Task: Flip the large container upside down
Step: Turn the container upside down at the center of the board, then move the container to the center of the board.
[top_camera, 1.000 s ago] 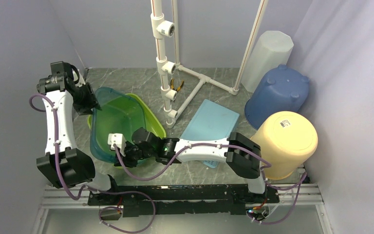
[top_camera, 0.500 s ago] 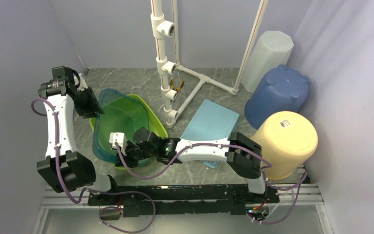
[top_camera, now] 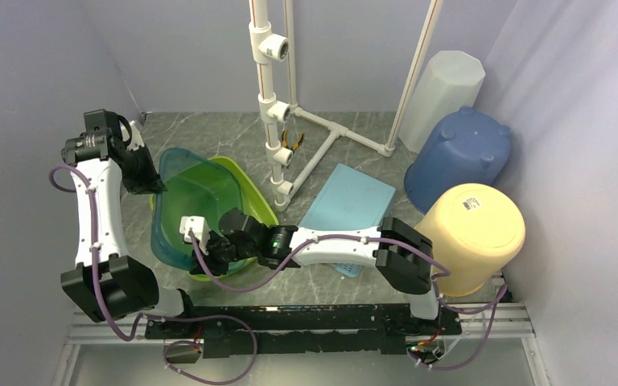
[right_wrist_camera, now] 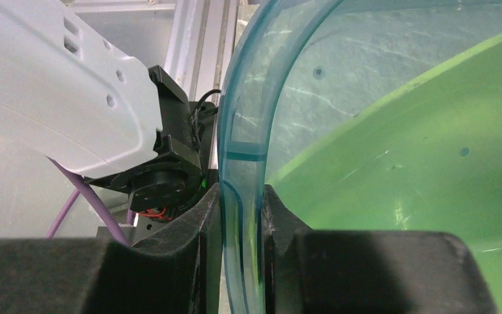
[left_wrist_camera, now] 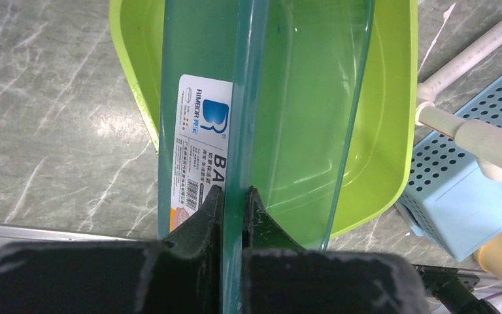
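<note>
The large container [top_camera: 163, 233] is a clear teal tub on the table's left half, tilted, with a lime green tub [top_camera: 249, 197] showing through it. My left gripper [top_camera: 149, 183] is shut on its far left rim. In the left wrist view the left gripper [left_wrist_camera: 234, 193] pinches the teal wall [left_wrist_camera: 199, 124] beside a white label. My right gripper [top_camera: 213, 249] is shut on the near rim. The right wrist view shows the right gripper [right_wrist_camera: 242, 190] clamping the curved teal edge [right_wrist_camera: 242, 131], with the green tub [right_wrist_camera: 418, 150] behind.
A white pipe frame [top_camera: 278, 104] stands at the centre back. A pale blue perforated basket [top_camera: 348, 201] lies upside down to its right. An upturned blue bucket [top_camera: 460, 157], a yellow bucket [top_camera: 473, 233] and a white bin [top_camera: 441, 84] crowd the right side.
My left gripper has closed on the container's far left rim. The teal tub has shifted slightly. The right gripper keeps its hold on the near rim.
</note>
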Controlling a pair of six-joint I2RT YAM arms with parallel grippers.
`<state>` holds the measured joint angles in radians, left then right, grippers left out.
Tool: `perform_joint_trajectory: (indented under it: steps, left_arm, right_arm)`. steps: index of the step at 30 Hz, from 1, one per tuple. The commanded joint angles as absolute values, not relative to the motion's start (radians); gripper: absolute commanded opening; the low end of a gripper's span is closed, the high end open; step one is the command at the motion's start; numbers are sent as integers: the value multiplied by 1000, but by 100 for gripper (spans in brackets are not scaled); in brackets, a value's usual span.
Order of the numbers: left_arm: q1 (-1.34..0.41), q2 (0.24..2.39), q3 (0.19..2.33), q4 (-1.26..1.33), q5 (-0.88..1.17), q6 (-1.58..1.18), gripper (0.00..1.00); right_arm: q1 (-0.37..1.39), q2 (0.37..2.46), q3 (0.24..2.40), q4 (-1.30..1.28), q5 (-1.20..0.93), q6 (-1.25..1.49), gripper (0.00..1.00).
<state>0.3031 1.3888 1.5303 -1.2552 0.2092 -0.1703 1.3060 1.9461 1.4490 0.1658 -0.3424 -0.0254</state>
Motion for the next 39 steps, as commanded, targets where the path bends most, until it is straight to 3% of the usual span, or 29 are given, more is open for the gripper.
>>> perform_joint_trajectory:
  steps: [1,4,8,18,29,34,39]
  left_arm:
    - [296,1343,1642,-1274,176,-229,3]
    - [296,1340,1700,-1248,112,-234,3]
    - [297,1337,1754,-1204,72,-232,3]
    - [296,1348,1875,-1103,-83,-184,3]
    - [296,1392,1976,-971,-103,-81,3]
    - [297,1387,1939,-863,-113,-14,3]
    - [296,1385,1895,-744,-122,92,3]
  right_arm:
    - [1302,1877,1509,206,-294,-21,33]
    - [1302,1826,1470,198,-271,-18,53]
    - [1304,1731,1382,198,-225,-2,65]
    - [1307,1622,1151,182,-122,108,66]
    - [1301,1956,1479,-122,80,87,64]
    - [1292,2075,1599,-263,5,24,64]
    - [1295,2038,1506,-281,-107,20,63]
